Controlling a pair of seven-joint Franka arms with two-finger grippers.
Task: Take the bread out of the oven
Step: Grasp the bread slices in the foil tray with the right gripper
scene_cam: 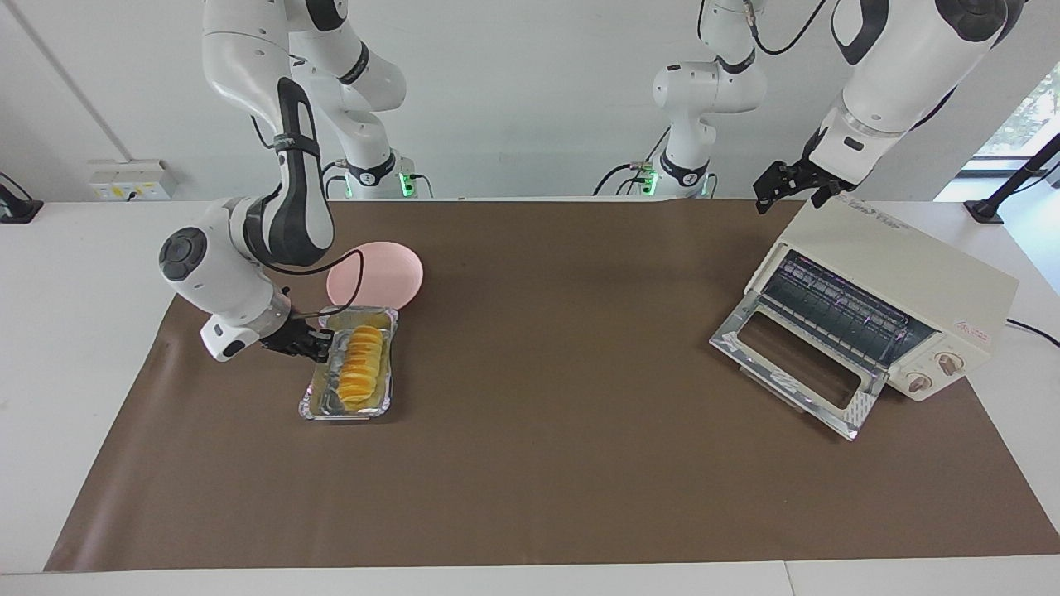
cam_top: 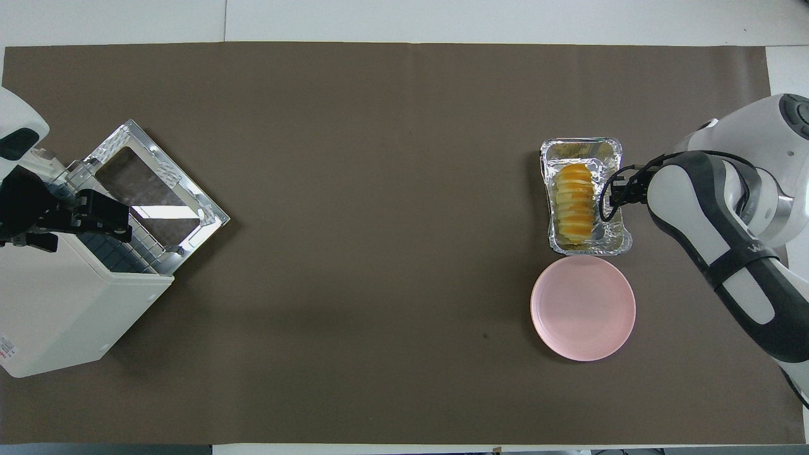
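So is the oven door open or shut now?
Open. The oven has its glass door folded down onto the table, and the wire rack inside shows bare, with no bread on it.

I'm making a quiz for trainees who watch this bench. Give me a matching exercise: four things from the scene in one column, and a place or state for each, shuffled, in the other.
Things
1. bread
2. oven
3. pink plate
4. left gripper

Places or states
A. door hanging open, rack bare
B. lying in the foil tray
C. open, up over the oven's top
D. beside the foil tray, nearer to the robots

Pairs: 1-B, 2-A, 3-D, 4-C
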